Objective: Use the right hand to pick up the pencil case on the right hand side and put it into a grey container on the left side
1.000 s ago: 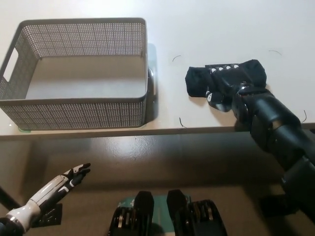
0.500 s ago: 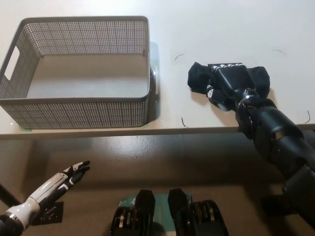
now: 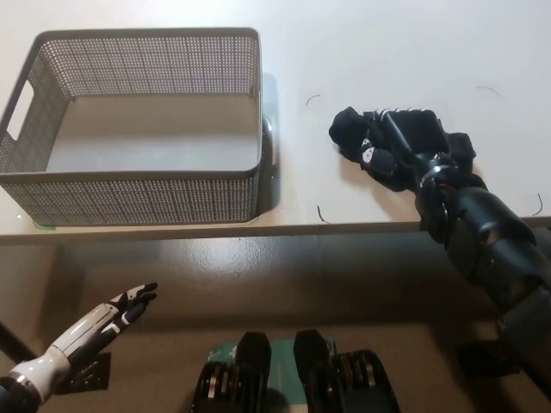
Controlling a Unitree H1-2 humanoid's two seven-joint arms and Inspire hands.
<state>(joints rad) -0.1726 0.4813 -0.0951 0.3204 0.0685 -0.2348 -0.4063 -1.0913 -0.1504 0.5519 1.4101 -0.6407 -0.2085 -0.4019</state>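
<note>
Black right hand (image 3: 398,148) reaching in from lower right, laid over the black pencil case (image 3: 405,133) on the table (image 3: 387,43), fingers curled around it. Since a second ago, case turned and bunched under the hand. Grey container (image 3: 133,185) well apart to the left. No readable writing. White left hand (image 3: 120,311) resting low at lower left, fingers spread, holding nothing.

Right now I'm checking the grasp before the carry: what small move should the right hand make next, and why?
Probably lift a little, straight up. The right hand is wrapped over the black pencil case, which lies on the white table, right of the grey container. Its mesh wall is tall, so height comes before moving across. The left hand rests low, below the table edge.
</note>
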